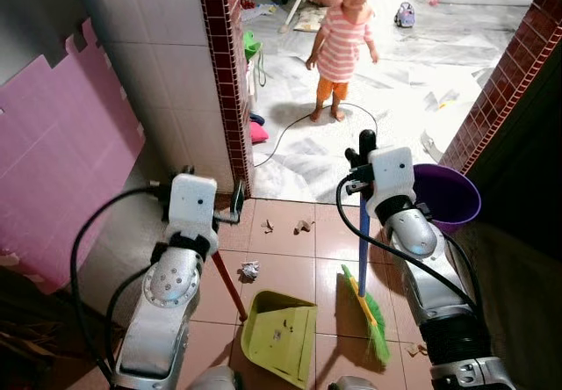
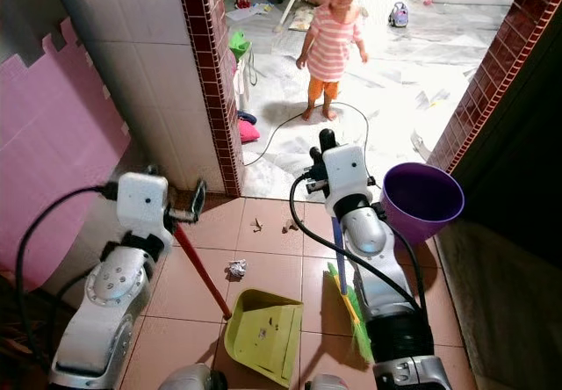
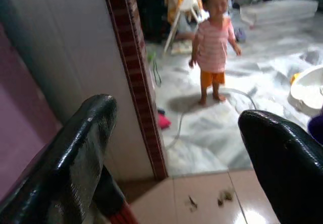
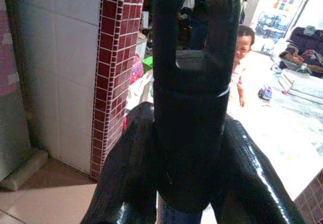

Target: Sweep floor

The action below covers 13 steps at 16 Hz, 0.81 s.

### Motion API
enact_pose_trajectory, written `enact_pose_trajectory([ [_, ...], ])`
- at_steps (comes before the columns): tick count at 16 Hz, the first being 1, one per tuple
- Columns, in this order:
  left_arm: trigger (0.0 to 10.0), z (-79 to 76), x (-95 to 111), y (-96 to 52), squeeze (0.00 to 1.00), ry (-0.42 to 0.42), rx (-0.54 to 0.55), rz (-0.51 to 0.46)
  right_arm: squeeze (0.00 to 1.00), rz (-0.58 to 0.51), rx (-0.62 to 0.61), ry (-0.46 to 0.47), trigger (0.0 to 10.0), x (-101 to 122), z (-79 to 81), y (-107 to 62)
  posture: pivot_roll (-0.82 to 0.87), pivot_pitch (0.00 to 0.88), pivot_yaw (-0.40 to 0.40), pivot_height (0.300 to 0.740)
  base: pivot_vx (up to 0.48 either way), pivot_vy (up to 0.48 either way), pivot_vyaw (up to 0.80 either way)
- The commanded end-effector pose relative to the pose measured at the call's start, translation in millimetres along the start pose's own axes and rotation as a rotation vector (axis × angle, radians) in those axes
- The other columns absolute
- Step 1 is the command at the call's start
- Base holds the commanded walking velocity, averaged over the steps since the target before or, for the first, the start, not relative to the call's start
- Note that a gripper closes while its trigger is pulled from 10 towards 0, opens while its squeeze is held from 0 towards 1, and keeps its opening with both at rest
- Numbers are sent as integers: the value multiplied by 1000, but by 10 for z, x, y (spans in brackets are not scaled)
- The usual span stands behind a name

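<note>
- Step in hand, as I judge it: gathering debris toward the dustpan point(image 1: 279, 333) — broom point(image 1: 367, 306) and pan are both down on the tiled floor point(image 1: 290, 271), side by side.
- My right claw point(image 1: 363, 157) is clamped on the broom's black handle top point(image 4: 194, 88); the wrist view has the fingers tight on both sides of it.
- Broom's long axis is near vertical: blue shaft drops from my claw, green bristle head sits on the tile just right of the pan, handle end up toward the doorway.
- My left claw point(image 1: 235, 204) is at the top of the dustpan's red handle point(image 1: 230, 286). The fingers look spread in the wrist view with the handle end low against one of them — cannot tell if it's a real grip or just a rest.
- Pan handle slants up and left from the pan; the pan's open mouth looks to face the brush side, already holding some crumbs.
- Still loose: crumpled paper point(image 1: 249, 270) just beyond the pan, scraps point(image 1: 304, 226) nearer the doorway.
- Next move calls for dragging the bristles across the tile toward the pan mouth, pan held steady.
- Watch item: a child point(image 1: 341, 43) stands past the doorway with a cable point(image 1: 299, 126) on the floor there, purple bucket point(image 1: 448, 195) beside my right arm.
</note>
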<state>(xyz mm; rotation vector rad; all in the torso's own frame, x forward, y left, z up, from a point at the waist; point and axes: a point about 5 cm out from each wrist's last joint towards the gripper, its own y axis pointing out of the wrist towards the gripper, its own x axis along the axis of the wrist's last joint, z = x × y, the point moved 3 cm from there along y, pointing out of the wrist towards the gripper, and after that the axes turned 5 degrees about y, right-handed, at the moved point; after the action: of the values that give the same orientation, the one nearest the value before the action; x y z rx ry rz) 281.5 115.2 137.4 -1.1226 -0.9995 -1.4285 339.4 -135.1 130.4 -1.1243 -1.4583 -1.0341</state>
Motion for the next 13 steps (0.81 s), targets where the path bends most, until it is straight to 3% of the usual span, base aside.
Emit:
enact_pose_trajectory([
  [1,10000,38,181,24,0,36,11,-81,0,-67,3,-11,10000,165,19,78,21,0,16,740,0,0,0],
  [2,10000,104,382,58,0,73,45,-172,0,-72,3,-10,10000,169,20,105,26,0,14,740,0,0,0],
  [5,10000,303,526,68,0,98,156,-231,0,-78,8,-4,10000,173,37,118,35,0,10,740,0,0,0],
  [7,10000,571,284,53,0,53,287,-120,0,-79,19,-1,10000,162,50,120,36,0,1,740,0,0,0],
  [8,10000,622,223,48,0,57,312,-99,0,-77,23,-2,10000,155,48,116,35,0,-1,740,0,0,0],
  [11,10000,697,31,19,0,33,370,-25,0,-69,28,-13,10000,127,5,77,22,0,-10,740,0,0,0],
  [13,10000,652,-143,51,0,-59,360,44,0,-64,32,-20,10000,119,-17,58,9,0,-13,740,0,0,0],
])
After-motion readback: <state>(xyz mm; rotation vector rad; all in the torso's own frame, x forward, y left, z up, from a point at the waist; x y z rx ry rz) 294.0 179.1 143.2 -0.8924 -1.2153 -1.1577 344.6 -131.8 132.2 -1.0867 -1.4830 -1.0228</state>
